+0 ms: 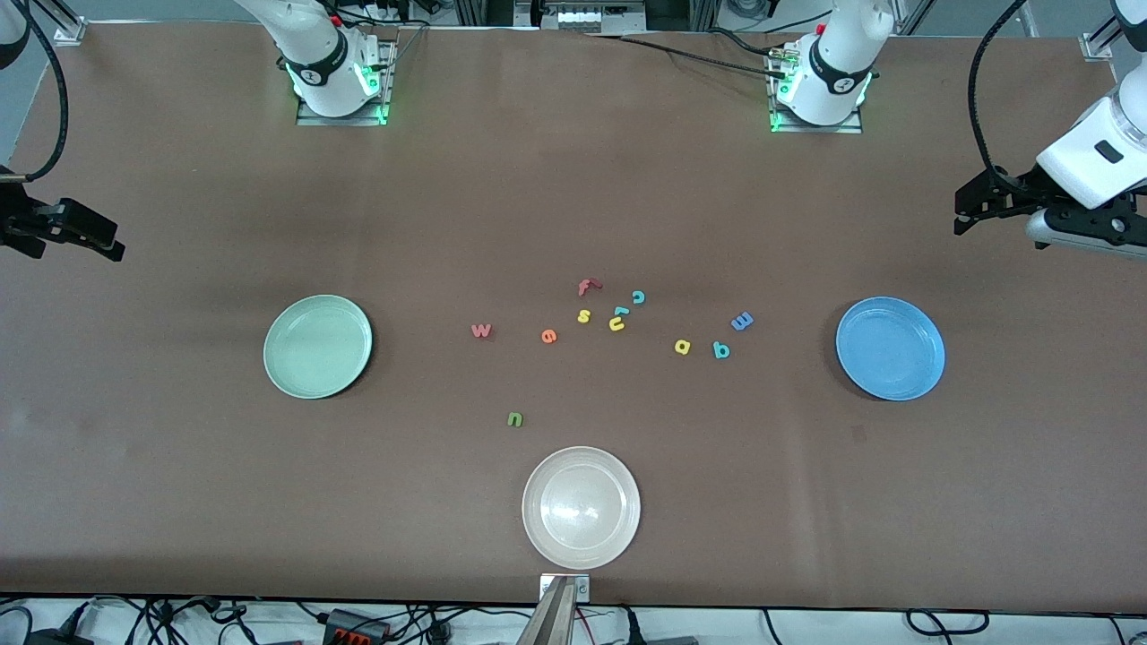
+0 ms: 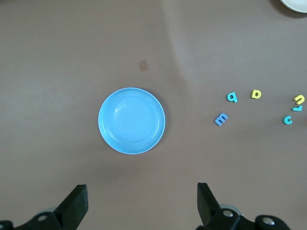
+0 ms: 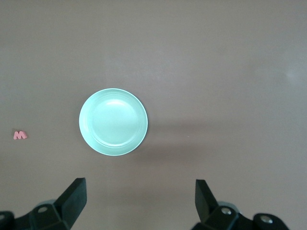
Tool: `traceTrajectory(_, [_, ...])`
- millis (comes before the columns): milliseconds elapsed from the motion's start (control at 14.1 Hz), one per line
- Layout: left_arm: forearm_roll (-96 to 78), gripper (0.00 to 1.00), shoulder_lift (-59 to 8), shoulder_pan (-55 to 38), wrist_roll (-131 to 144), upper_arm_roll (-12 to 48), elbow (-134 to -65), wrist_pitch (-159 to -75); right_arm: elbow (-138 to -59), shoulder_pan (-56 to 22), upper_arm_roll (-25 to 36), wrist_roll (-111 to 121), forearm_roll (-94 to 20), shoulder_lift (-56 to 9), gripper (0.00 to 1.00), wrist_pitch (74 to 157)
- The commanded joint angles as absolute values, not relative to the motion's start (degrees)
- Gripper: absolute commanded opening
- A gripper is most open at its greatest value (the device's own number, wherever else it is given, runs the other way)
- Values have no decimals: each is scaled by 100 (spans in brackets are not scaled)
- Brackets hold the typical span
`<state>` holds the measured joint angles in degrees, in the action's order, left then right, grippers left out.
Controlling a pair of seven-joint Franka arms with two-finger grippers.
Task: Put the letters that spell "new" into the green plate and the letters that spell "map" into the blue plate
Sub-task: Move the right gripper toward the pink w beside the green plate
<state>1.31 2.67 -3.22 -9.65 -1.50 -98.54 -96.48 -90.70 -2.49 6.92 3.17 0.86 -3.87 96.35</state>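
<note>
Nothing sorted yet: green plate (image 1: 317, 346) and blue plate (image 1: 890, 348) both bare, beige plate (image 1: 581, 507) nearest the camera also bare.

Left gripper (image 2: 141, 203) high over the table near the blue plate, jaws wide, holding nothing. Right gripper (image 3: 139, 201) likewise high near the green plate, wide open, empty. Both waiting.

Letters scattered mid-table between the two coloured plates: w (image 1: 481, 331) and e (image 1: 548, 336) toward the green plate, n (image 1: 514, 418) alone, nearer the camera. m (image 1: 741, 321), a (image 1: 682, 347) and p (image 1: 720, 349) toward the blue plate, just apart from one another.

Risks, judged from this layout:
- Wrong pick: f (image 1: 587, 287) red like w, s (image 1: 583, 315) and u (image 1: 616, 322) yellow like a, c (image 1: 638, 296) teal like p. Likely confusion by colour alone.
- Crowding: u touching a small teal piece, s and c close by; open fingers liable to nudge or drag a neighbour.
- Thin, tiny foam: easy to pinch badly, slip, or cling to a pad on release.
- a and p close enough to catch both at once.
- Drop into the beige plate by mistake.
</note>
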Motion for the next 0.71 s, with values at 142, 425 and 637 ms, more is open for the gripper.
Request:
traceTrajectory(142, [53,100,316,-264,-958,-97,-9861,-9606,-9193,-229,677,360,123,-229,100,9650])
traceTrajectory(425, [53,100,316,-264,-949,-97,-9861,-9606,-9193,-246,659,299,62,-412,100,9676])
traceTrajectory(637, [53,100,316,-264,-958,-97,-9861,-9598,-9176,-553,659,308,-184,-807,100,9729])
